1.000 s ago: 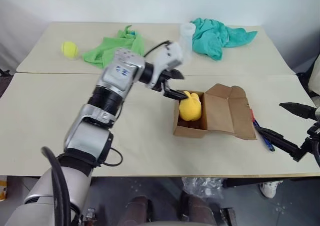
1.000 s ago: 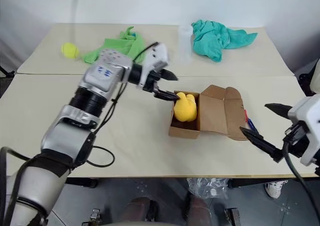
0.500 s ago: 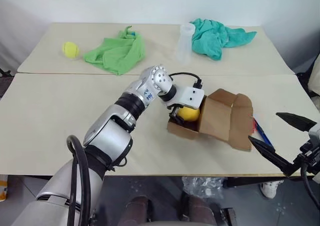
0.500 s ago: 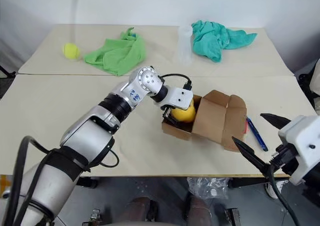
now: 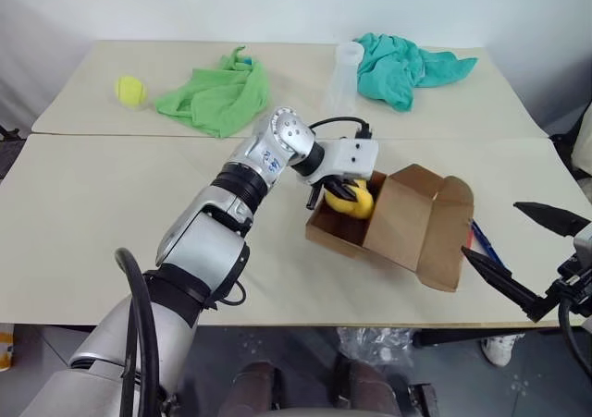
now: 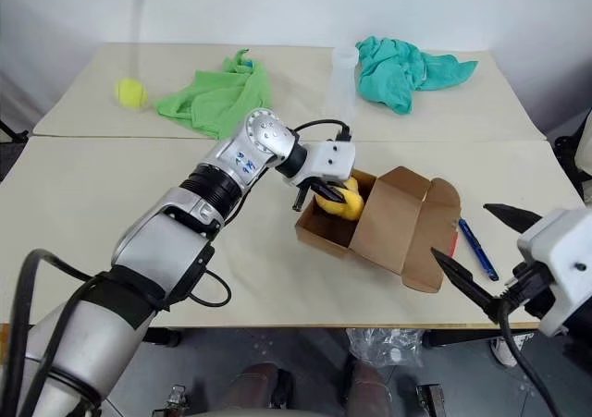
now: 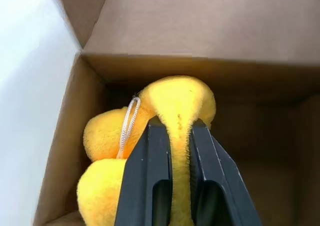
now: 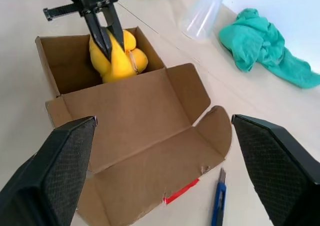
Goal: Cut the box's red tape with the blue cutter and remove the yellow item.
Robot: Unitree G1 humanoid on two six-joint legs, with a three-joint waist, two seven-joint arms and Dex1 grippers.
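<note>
Pale counter (image 5: 83, 241), near to far: right gripper (image 6: 481, 251) spread wide, empty, near right edge; blue cutter (image 6: 477, 248) lying right of box (image 5: 393, 227); flaps open, red tape (image 8: 181, 192) cut. Left gripper (image 7: 179, 146) fingers clenched on yellow item (image 7: 175, 110), still inside box; lifting out remaining.

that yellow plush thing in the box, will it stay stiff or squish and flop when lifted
The fuzzy yellow plush toy likely squishes: the left gripper's black fingers pinch a fold of it thin. Probably light, so it should lift easily from the brown cardboard box, its unheld lobes sagging.
</note>
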